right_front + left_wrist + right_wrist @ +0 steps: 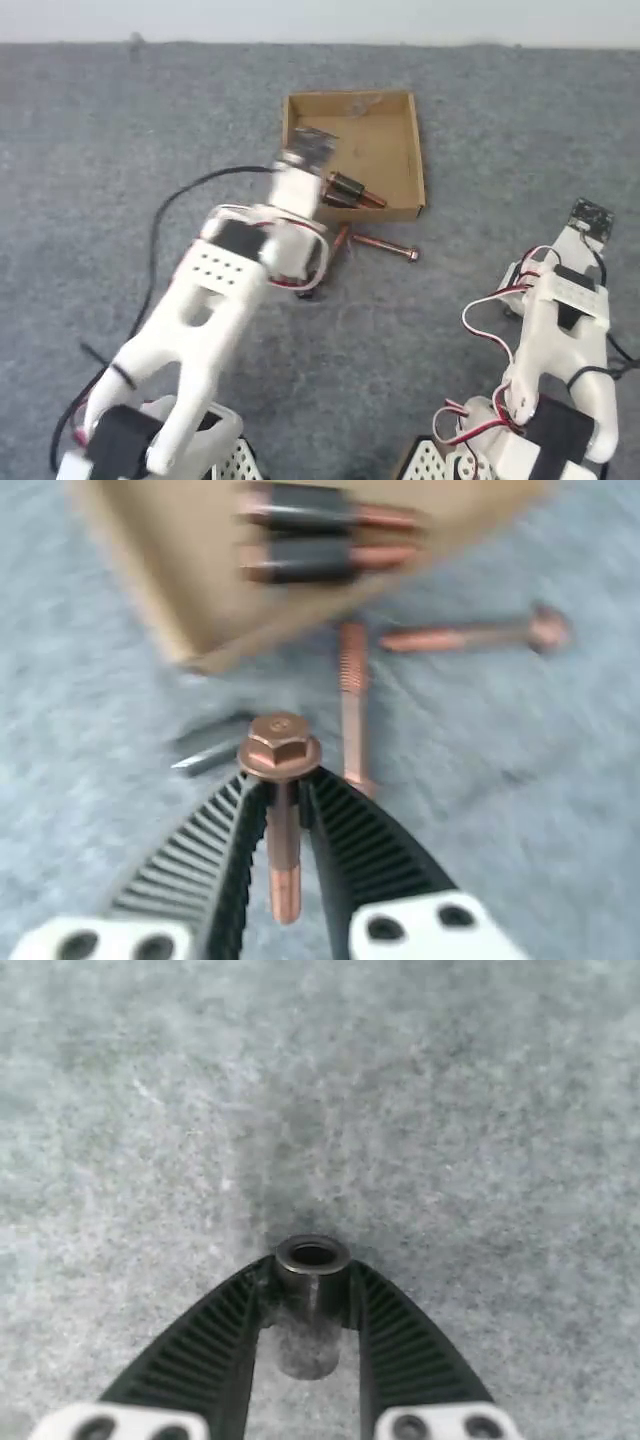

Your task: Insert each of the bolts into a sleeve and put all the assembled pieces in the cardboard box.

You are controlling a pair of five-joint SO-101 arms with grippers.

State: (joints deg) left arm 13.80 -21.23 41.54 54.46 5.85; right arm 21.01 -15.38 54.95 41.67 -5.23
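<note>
My left gripper is shut on a copper bolt, whose hex head sticks out past the fingertips. It hangs over the carpet just in front of the cardboard box. Two assembled pieces lie side by side in the box near its front wall. Two loose bolts lie on the carpet by the box, and a dark sleeve lies beside them. My right gripper is shut on a dark sleeve, held above bare carpet with its bore facing the camera.
Grey carpet covers the table. The left arm stretches from the front left up to the box's front wall. The right arm stands folded at the front right, well away from the box. A black cable loops left of the left arm.
</note>
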